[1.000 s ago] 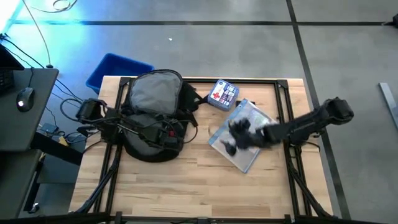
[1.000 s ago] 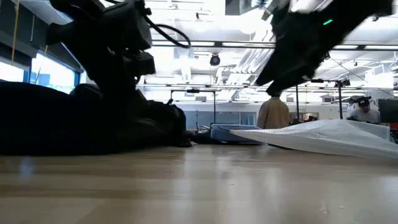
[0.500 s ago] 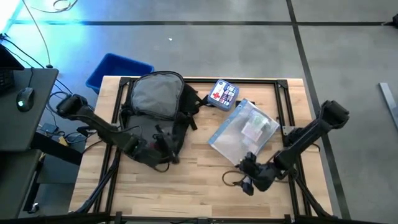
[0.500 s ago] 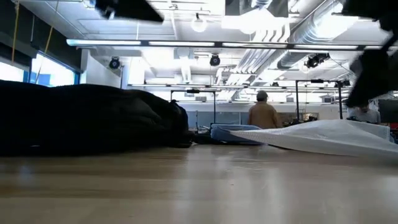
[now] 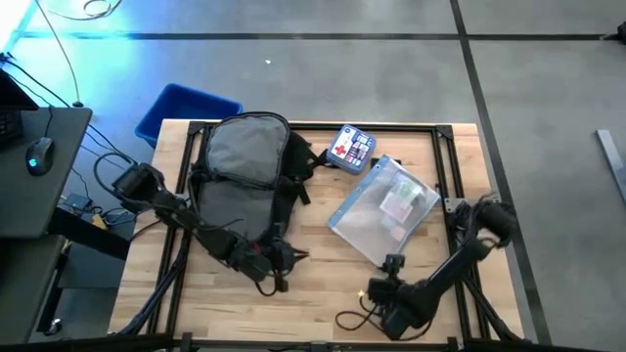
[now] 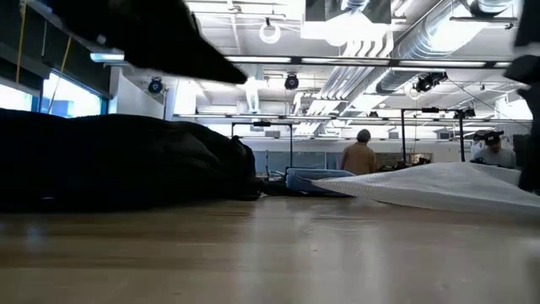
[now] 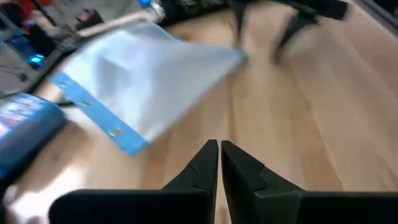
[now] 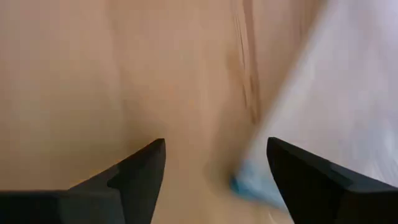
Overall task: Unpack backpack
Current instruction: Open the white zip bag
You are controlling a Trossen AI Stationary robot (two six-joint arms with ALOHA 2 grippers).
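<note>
Since the earlier pictures, the right arm has pulled away from the clear pouch (image 5: 384,209) and now sits low in the lower right of the high view. The left arm has slid off the bag toward the lower middle of the frame.

The backpack (image 5: 245,181) lies flat in the upper left part of the table (image 5: 323,284), with its grey side facing up. Its black straps stick out along its right side. In the low view it is the big dark lump (image 6: 118,160) on the left.

The left gripper (image 5: 277,266) sits just past the lower edge of the backpack. Its two fingers are pressed together with nothing between them. Its own camera looks across bare wood toward the pouch (image 7: 146,81).

To the right of the backpack lies the clear pouch, flat on the wood. Just above it, near the top edge of the table, is a small blue box (image 5: 351,149) with a red mark. Both are already out of the bag.

The right gripper (image 5: 389,293) hangs over bare wood below the pouch. Its fingers stand apart and hold nothing.

A blue bin (image 5: 186,110) sits on the floor beyond the upper left corner of the table. A person (image 6: 361,156) stands far off in the room behind.

The job looks partly done, and it may be almost finished. If more is inside, the bag's opening has to be found first. One gripper should hold the fabric still while the other reaches in slowly. The straps could snag a finger, so the arms should stay clear of them.
</note>
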